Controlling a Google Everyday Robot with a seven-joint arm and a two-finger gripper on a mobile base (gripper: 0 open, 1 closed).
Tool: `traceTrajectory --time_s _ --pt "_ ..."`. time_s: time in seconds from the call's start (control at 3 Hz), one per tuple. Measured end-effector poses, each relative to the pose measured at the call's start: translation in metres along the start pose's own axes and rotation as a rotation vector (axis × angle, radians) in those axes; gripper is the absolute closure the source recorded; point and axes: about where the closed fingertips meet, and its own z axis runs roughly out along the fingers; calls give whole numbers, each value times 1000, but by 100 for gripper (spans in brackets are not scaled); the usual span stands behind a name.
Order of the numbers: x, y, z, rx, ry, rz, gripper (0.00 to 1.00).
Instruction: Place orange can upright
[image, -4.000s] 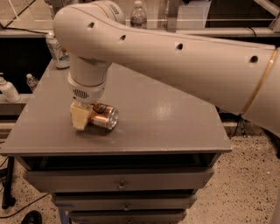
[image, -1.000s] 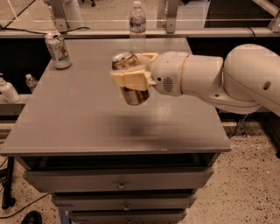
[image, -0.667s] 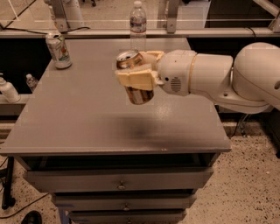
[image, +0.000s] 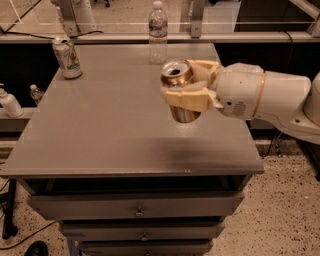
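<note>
Hanging over the right-hand middle of the bench (image: 110, 125), the tool (image: 181, 84) is clamped round the waist of the orange can (image: 176, 72), one finger across the near side and the other behind it. The can is clear of the surface, up in the air! The arm (image: 270, 97) reaches in level from the right, so the grip is a side grip and the can's ends are free. Now the bit that matters: the can's long axis runs close to vertical, the opened top up and tipped a touch toward the left, the silver base pointing down at bare bench straight below. So the way home is down, I'd say, with a small correction to bring that axis true before the base meets the top. The white can (image: 67, 57) stands off at the far left corner and the bottle (image: 158, 31) at the far edge, both well apart from the spot beneath. Let go on a tilt, though, and it could rock over.
</note>
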Motion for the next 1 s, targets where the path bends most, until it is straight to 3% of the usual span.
traceTrajectory --time_s 0.33,1.0 --pt "18 0 -25 13 -41 -16 100" --pt "58 -8 -45 54 -129 35 100"
